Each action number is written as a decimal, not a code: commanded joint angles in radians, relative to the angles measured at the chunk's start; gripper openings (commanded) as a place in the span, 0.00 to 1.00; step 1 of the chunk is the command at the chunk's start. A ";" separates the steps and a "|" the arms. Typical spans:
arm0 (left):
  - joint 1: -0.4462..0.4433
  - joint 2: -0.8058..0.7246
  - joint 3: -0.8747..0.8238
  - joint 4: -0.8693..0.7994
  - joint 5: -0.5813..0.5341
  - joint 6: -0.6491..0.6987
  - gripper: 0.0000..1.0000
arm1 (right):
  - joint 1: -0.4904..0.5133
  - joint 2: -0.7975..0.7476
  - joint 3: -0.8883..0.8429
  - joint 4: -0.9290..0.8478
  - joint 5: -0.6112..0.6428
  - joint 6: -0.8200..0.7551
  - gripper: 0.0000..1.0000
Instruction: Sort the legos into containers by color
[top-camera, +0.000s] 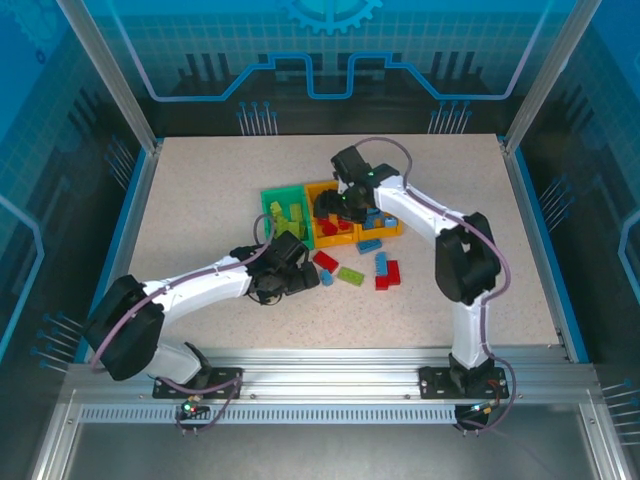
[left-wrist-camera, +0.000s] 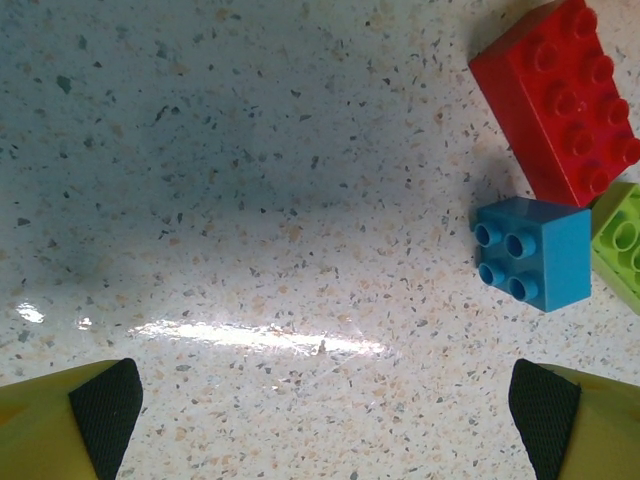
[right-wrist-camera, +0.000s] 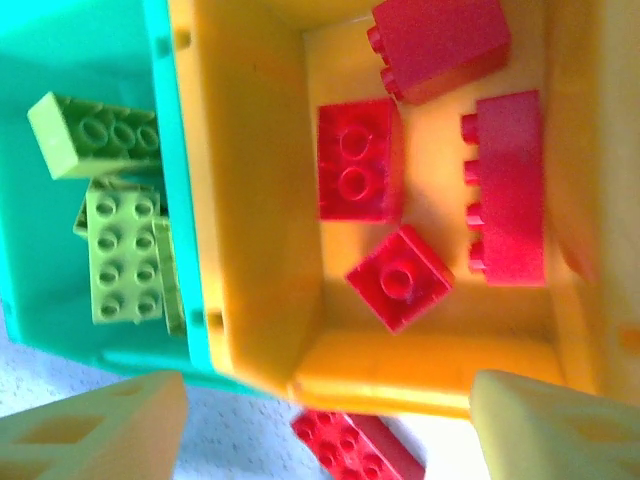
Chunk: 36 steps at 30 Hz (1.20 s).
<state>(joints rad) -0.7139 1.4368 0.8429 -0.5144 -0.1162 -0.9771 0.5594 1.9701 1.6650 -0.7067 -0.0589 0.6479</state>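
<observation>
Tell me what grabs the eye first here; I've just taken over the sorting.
At the centre of the table, lime bricks lie in the green bin and red bricks in the yellow bin touching it, with the right gripper open above them. Nearer the arms sits a loose pile, where the left gripper hovers open over bare table beside a red brick, a blue brick and a lime brick.

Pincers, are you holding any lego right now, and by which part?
No, nothing is held. The left pincer is open over bare table, beside a blue brick. The right pincer is open above the orange-yellow bin of red bricks.
</observation>
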 joint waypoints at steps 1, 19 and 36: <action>-0.006 0.005 0.023 0.019 -0.017 -0.031 0.99 | 0.008 -0.166 -0.148 -0.005 0.127 -0.087 0.69; -0.007 0.036 0.020 0.030 -0.011 -0.031 0.99 | -0.051 -0.213 -0.438 -0.081 0.212 -0.150 0.56; -0.008 0.026 -0.005 0.034 -0.016 -0.040 0.99 | -0.022 -0.104 -0.400 -0.087 0.234 -0.155 0.36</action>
<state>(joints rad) -0.7147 1.4635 0.8463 -0.4870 -0.1162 -0.9966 0.5144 1.8347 1.2400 -0.7753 0.1787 0.4984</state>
